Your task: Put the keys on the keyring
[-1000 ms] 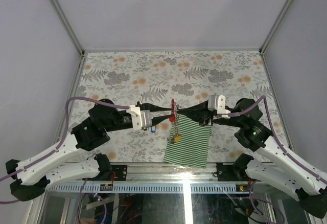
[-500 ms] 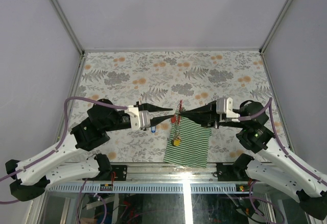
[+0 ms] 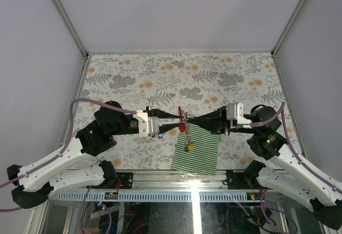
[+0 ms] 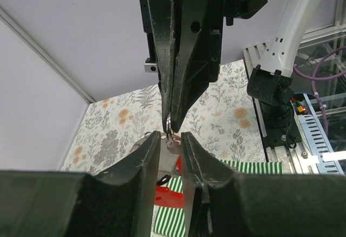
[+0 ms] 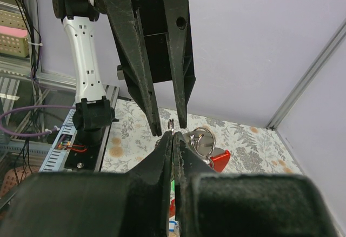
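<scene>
clamps the keyring [image 5: 201, 139] in the fully closed right gripper [image 5: 173, 140], mid-air above the striped cloth [image 3: 200, 148], with tagged keys [image 3: 187, 145] dangling straight down. meets it tip to tip with the left gripper [image 4: 171, 141], narrowly parted astride that keyring, holding nothing evident.

Scanning for lettering now, and nothing legible turns up anywhere. The coloured tags on the keys [image 3: 185, 145] hanging between the two arms are far too small to show any print. The little lit panel [image 3: 110, 195] down by the front rail is only an orange blur.
</scene>
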Available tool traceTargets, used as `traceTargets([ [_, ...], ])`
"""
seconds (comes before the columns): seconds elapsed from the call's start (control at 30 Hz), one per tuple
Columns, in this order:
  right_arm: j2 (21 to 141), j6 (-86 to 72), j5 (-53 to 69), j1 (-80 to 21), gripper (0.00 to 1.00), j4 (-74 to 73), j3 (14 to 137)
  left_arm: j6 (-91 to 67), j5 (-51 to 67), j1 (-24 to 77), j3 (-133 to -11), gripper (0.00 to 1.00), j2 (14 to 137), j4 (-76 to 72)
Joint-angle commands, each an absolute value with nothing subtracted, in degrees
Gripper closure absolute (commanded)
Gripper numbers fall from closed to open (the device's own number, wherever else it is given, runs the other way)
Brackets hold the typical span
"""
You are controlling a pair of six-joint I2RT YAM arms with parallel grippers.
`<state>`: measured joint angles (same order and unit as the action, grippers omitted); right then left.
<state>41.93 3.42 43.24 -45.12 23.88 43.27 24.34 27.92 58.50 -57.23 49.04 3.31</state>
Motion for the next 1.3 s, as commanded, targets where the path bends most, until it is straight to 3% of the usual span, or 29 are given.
traceTargets([
  [0.0,40.92,3.59,44.42,-45.35,1.0,28.75,44.73,25.03,30.93,58.8,-59.57,0.77,49.66,2.55],
  [0.13,40.91,3.91,44.8,-45.35,1.0,28.27,44.82,24.89,31.64,58.76,-60.04,0.79,50.44,2.54],
  [0.37,40.2,4.63,45.02,-45.28,1.0,27.1,44.99,26.12,31.59,58.75,-62.28,1.0,52.03,5.67],
  [0.47,39.72,6.7,45.09,-45.33,0.96,23.31,45.87,28.24,31.12,58.76,-64.4,1.0,52.66,10.24],
  [0.67,38.59,13.06,43.55,-45.3,0.76,13.76,47.94,35.38,29.3,58.77,-73.2,1.0,56.28,26.16],
  [0.9,39.71,15.77,40.75,-45.35,0.75,10.53,48.12,41.63,26.91,58.76,-82.45,1.0,62.35,39.48],
  [1.27,43.55,15.73,41.88,-45.35,0.71,12.62,48.43,44.72,24.09,58.8,-87.61,1.0,66.1,44.96],
])
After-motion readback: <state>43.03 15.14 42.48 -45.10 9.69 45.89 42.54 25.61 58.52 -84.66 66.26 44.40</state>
